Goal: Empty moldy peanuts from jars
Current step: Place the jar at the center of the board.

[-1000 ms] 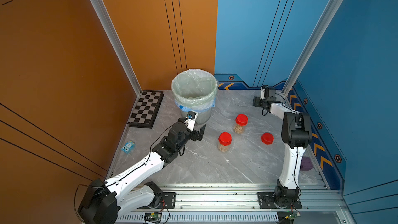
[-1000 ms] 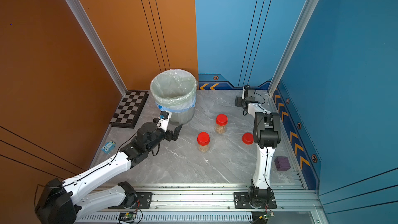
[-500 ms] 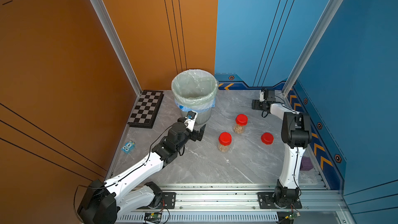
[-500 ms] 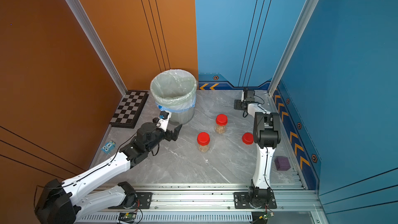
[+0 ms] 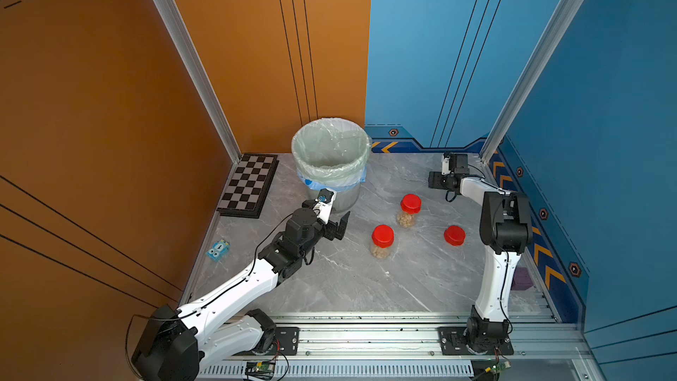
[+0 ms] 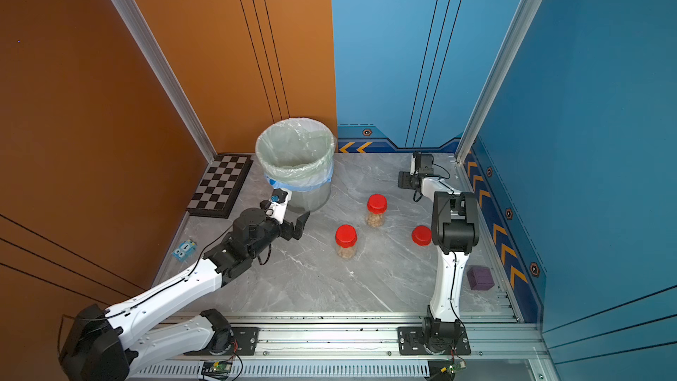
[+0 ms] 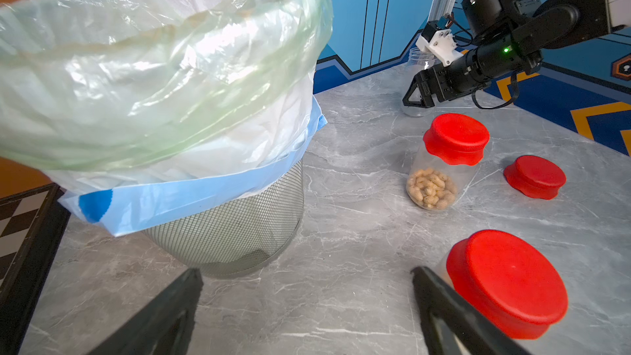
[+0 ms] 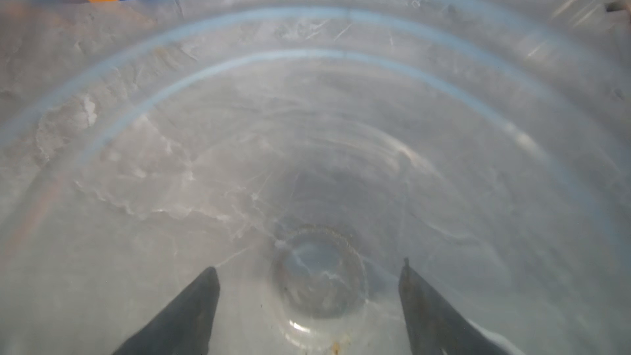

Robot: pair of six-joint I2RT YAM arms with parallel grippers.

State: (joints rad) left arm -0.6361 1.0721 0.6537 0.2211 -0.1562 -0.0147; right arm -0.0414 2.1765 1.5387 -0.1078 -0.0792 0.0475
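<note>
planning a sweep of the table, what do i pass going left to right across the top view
chessboard → bag-lined bin → nearer peanut jar → farther peanut jar → loose red lid → purple block

Two peanut jars (image 5: 409,210) stand between bin (image 5: 348,197) and lid (image 5: 454,235).

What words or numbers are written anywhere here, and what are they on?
No words, brands or clear numbers can be read.
Small blue block: a dark mark on a pale patch, perhaps "1", too small to be sure.
Orange arrow signs on the blue wall strip: no letters.
Hexagon badges: too small to read.
Red lids: plain, no label.
</note>
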